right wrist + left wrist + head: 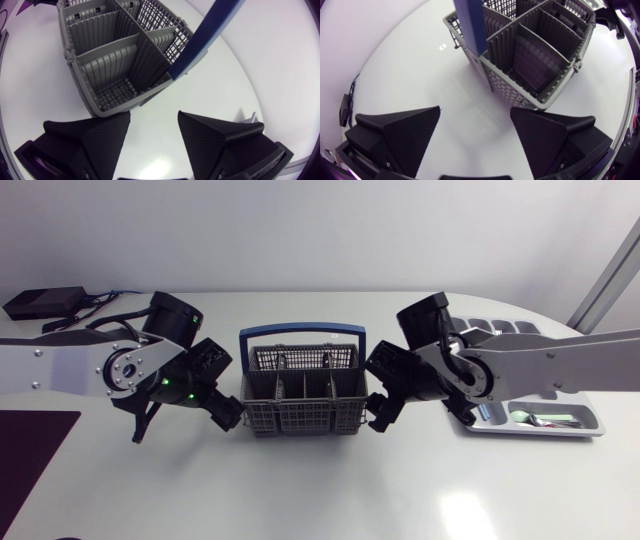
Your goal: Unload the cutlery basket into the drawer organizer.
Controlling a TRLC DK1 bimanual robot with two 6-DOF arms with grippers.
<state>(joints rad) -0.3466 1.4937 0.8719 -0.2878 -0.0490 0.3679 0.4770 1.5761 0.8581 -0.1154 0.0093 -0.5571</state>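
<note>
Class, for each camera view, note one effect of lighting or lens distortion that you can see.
Head view: a soft glare patch lies on the table near its front edge. Left wrist view: the fisheye bends the table's edge into a curve and splays the walls of the basket. Right wrist view: the table shines brightest between the fingers of the right tool.
</note>
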